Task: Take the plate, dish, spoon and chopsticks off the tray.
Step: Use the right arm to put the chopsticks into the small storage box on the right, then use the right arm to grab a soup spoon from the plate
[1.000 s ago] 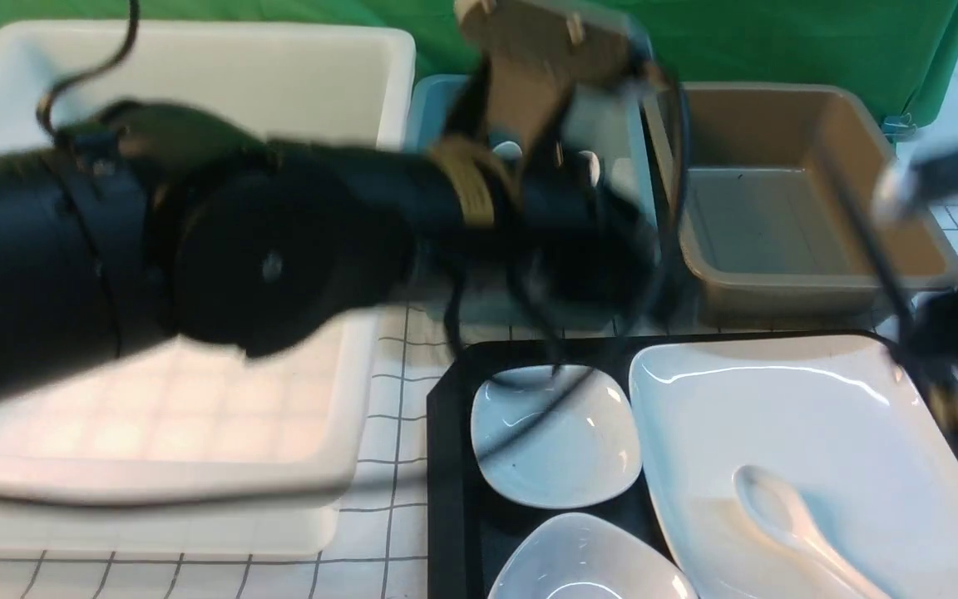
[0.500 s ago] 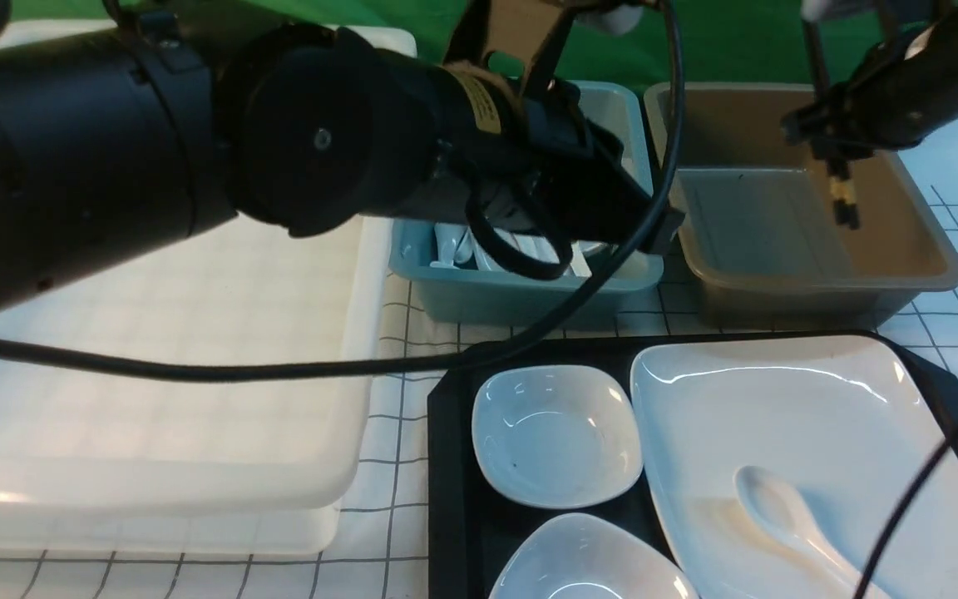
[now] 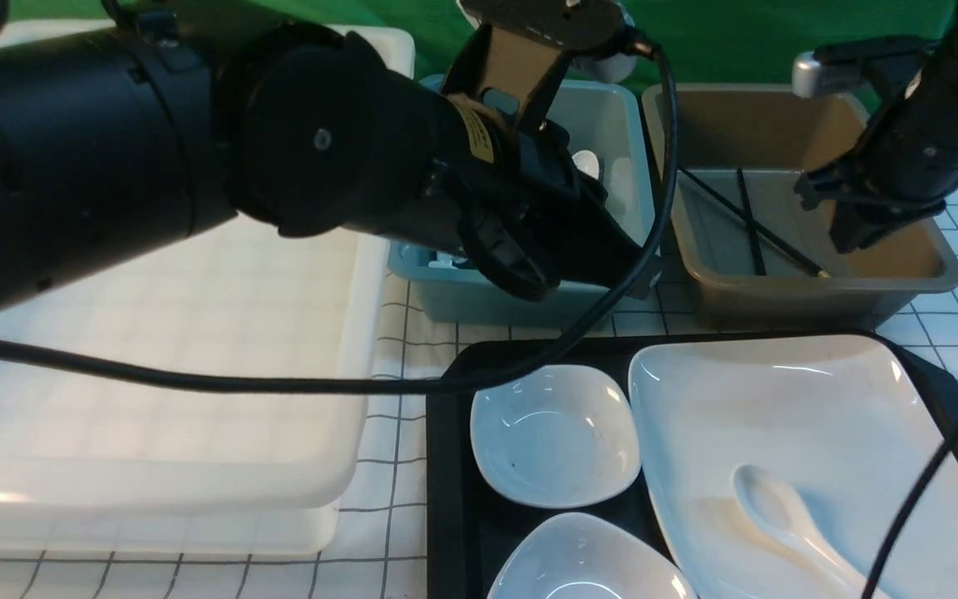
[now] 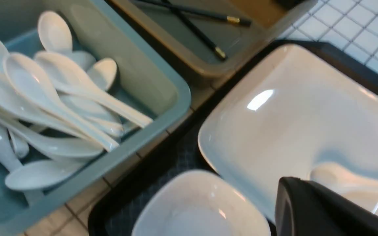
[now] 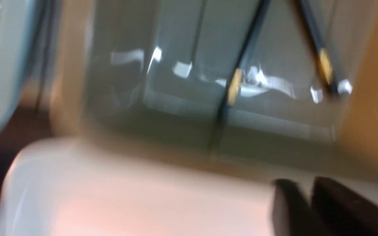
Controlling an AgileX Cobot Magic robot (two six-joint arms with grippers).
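The chopsticks (image 3: 749,220) lie in the brown tub (image 3: 820,287). The right gripper (image 5: 308,193) hovers above it, nearly closed and empty. Likely next is the spoon (image 3: 778,507) on the plate (image 3: 778,399), and the closed left gripper (image 4: 304,200) must open first.

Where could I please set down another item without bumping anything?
The white tub's floor is bare, as is the brown tub's beside the chopsticks. A cloth strip lies free between white tub and tray. Crowded: the blue tub of spoons, and the tray, filled by plate and two dishes.
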